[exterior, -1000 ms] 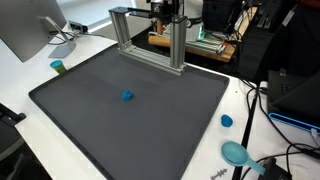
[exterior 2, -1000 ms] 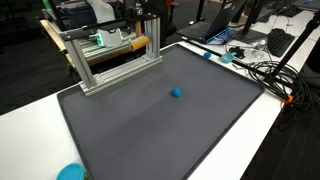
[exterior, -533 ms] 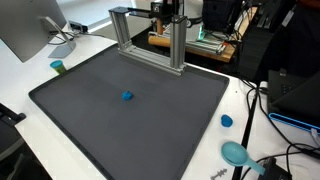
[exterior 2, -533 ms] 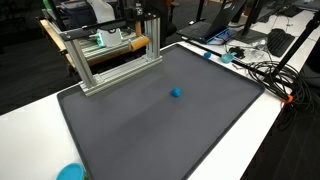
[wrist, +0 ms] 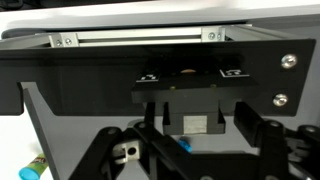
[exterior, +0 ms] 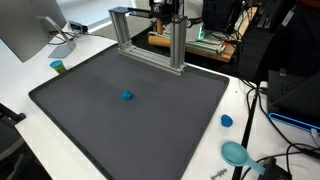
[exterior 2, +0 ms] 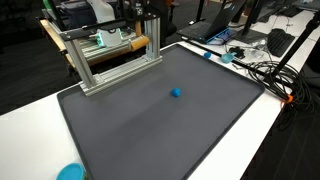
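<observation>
1. Gripper (wrist: 196,148) fills the lower half of the wrist view. Its two dark fingers (wrist: 250,135) stand apart with a gap between them and clasp nothing, so the jaws are open.
2. Blue block (wrist: 185,143) shows as a small speck in that gap, lying beyond the fingers on the mat and not between the pads.
3. In both exterior views the blue block (exterior: 127,96) (exterior 2: 176,93) lies alone near the middle of the dark mat (exterior: 150,130) (exterior 2: 150,130), well apart from everything else.
4. The aluminium frame (exterior: 179,45) (exterior 2: 156,40) stands upright along the far edge of the mat. The wrist view shows its silver bar (wrist: 140,38) running across the top of the picture.
5. The mat covers most of a white table (exterior: 90,45).
6. A monitor (exterior: 28,30) stands at one corner of the table, with a small green cylinder (exterior: 58,67) just off the mat's edge near it.
7. A small blue cap (exterior: 227,121) and a teal scoop (exterior: 236,153) rest on the white surface beside the mat's opposite edge.
8. A tangle of cables (exterior 2: 265,70) lies on the table off the mat.
9. A teal and yellow tub (wrist: 32,168) shows at the lower left corner of the wrist view.
</observation>
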You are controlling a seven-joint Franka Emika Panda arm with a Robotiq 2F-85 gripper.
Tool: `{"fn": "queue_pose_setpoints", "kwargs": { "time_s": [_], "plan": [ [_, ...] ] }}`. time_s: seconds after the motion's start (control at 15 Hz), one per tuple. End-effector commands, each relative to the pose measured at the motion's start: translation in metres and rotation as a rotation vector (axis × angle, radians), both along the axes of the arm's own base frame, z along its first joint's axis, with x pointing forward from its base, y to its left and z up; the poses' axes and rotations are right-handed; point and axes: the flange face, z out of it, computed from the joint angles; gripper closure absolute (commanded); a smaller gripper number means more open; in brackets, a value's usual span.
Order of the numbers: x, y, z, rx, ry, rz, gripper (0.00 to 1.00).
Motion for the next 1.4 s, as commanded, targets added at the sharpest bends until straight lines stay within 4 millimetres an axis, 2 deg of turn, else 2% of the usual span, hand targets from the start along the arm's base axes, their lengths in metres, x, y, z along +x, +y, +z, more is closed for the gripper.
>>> {"fn": "queue_pose_setpoints", "kwargs": {
  "time_s": [0.0, 0.4, 0.6, 0.73, 0.8, 0.87, 1.0, 1.33],
  "plan": [
    [0.002, 0.001, -0.003, 0.040, 0.019, 0.021, 0.23],
    [-0.005, -0.014, -0.006, 0.103, 0.013, 0.031, 0.27],
    [-0.008, -0.020, -0.007, 0.133, 0.008, 0.033, 0.26],
    [-0.010, -0.022, -0.007, 0.146, 0.005, 0.038, 0.36],
    [-0.010, -0.022, -0.007, 0.149, 0.005, 0.039, 0.54],
    [-0.011, -0.021, -0.007, 0.148, 0.003, 0.040, 0.57],
    [-0.011, -0.021, -0.006, 0.143, 0.002, 0.027, 0.70],
    [-0.014, -0.019, 0.000, 0.107, -0.025, -0.079, 0.73]
  ]
}}
